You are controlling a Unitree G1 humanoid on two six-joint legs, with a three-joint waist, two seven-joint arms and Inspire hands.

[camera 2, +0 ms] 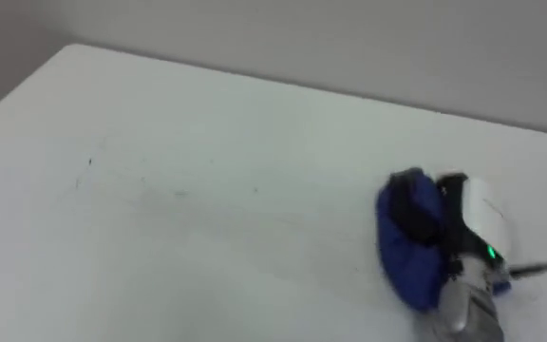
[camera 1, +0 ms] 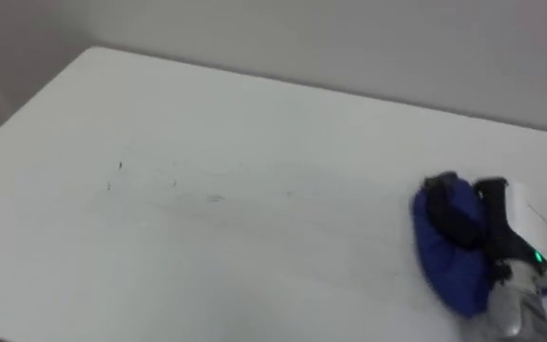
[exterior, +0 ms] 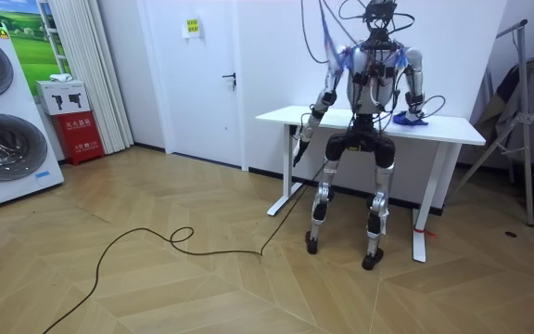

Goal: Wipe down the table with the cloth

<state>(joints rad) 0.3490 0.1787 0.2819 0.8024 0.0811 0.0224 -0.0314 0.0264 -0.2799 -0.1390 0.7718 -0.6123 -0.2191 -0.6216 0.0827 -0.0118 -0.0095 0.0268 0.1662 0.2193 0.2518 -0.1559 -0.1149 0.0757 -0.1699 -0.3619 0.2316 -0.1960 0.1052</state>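
Stance: your robot stands against the long near edge of the table, facing the wall, close enough for an arm to reach across the top.
Table (camera 1: 207,123): white top running from 10 o'clock to 4 o'clock in the eye view, most of it not yet under the cloth.
Blue cloth (camera 1: 444,271): bunched on the tabletop at 4 o'clock, under your right hand; I judge it is pressed down so that it drags with the arm.
Right hand (camera 1: 518,204): on the cloth's 3 o'clock side, dark fingers curled over the bunch and pinching it.
Left hand (exterior: 298,139): hangs idle by the table's end, clear of the wiping path; you cannot tell its fingers.
Faint specks (camera 1: 120,167): at 9 o'clock, well apart from the cloth, probably your target.
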